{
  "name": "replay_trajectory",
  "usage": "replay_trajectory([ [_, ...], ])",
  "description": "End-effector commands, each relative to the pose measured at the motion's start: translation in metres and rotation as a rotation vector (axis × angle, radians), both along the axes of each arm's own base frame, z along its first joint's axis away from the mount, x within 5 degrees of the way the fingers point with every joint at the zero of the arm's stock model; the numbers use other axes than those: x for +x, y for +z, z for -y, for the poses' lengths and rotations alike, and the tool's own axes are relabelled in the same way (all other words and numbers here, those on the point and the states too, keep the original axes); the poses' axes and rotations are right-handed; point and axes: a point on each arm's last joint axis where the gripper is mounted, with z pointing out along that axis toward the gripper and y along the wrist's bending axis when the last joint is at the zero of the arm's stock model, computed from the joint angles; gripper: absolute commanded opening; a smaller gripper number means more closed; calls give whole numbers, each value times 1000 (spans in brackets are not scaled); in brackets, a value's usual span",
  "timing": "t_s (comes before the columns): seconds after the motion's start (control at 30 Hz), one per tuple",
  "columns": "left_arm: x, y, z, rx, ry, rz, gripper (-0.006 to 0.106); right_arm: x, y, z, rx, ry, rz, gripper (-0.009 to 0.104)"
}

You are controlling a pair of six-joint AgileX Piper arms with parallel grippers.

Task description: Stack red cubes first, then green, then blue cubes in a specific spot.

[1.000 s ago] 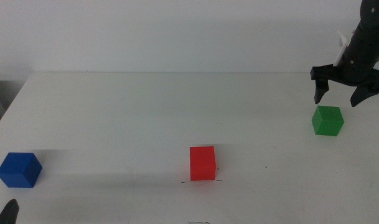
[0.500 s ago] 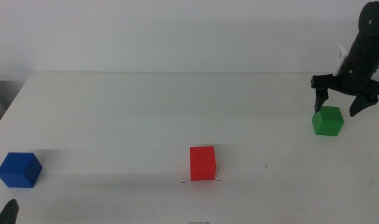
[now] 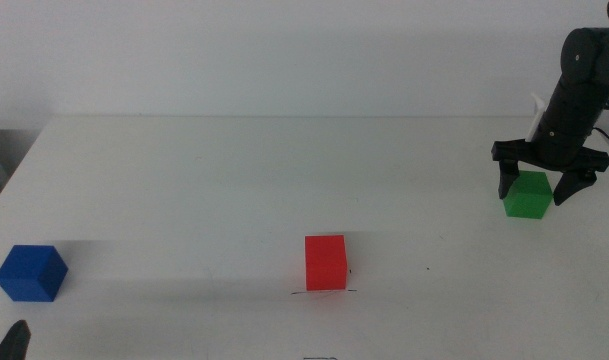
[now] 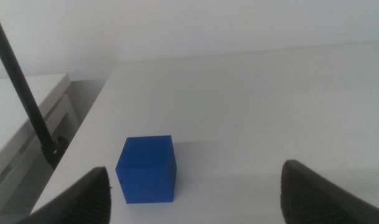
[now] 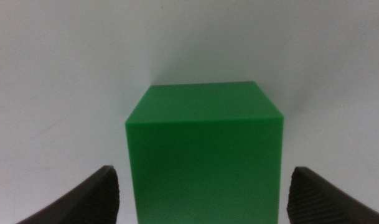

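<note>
My right hand is spread wide and lowered over the green cube, one jaw on each side, neither yet touching it; it holds nothing. In the right wrist view the green cube sits centred between the jaws, faces square to them, so the closing axis looks aligned. The cube has no long axis. From the hand, the red cube lies at about 8 o'clock, well apart, on the marked line. The white tabletop between them is bare. The right edge is near. My left hand waits open and empty near the blue cube.
</note>
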Motion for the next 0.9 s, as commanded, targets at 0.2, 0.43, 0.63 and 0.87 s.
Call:
replay_trajectory([
  [0.2, -1, 10, 0, -12, -3, 106, 93, 0, 34, 4, -14, 17, 109, 53],
  [0.43, -1, 10, 0, -12, -3, 106, 93, 4, 27, 4, -18, 39, 116, 17],
  [0.63, -1, 10, 0, -12, -3, 106, 93, -5, 52, -6, -7, 94, 142, -1],
  [0.87, -1, 10, 0, -12, -3, 106, 93, -55, 119, -39, 5, 158, 221, -1],
])
